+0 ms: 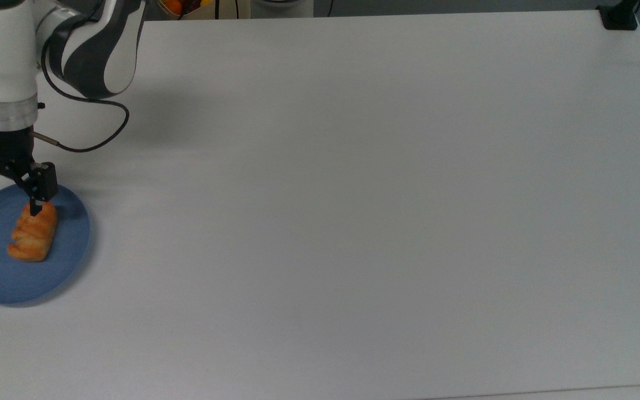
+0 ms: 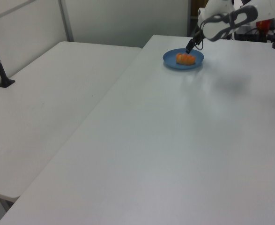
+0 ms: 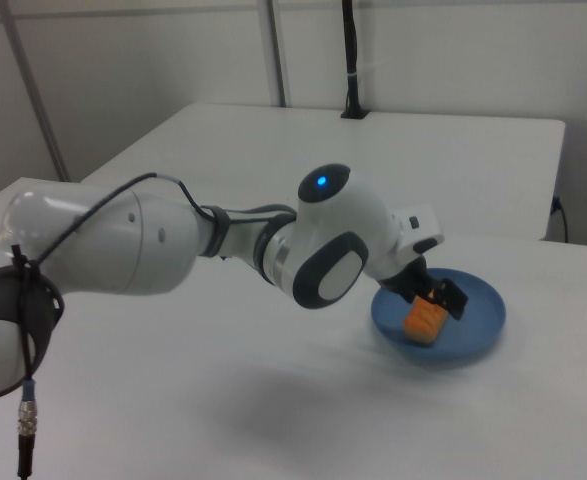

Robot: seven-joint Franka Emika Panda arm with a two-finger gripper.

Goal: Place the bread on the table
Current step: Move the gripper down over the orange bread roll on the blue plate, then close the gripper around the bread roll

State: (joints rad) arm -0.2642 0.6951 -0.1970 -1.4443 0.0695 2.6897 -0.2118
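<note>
The small oblong golden-orange bread [image 1: 33,232] lies on the round blue plate [image 1: 70,244] at the top view's left edge of the wide white bench [image 1: 353,194]. The black two-finger claw [image 1: 8,189] hangs spread and empty over the bread's far end. In the top view the bread's long axis runs far to near, slightly tilted, so the claw seems to need a little more travel nearward to straddle its middle

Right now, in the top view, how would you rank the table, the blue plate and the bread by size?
Largest to smallest:
1. table
2. blue plate
3. bread, lying on the plate
</note>
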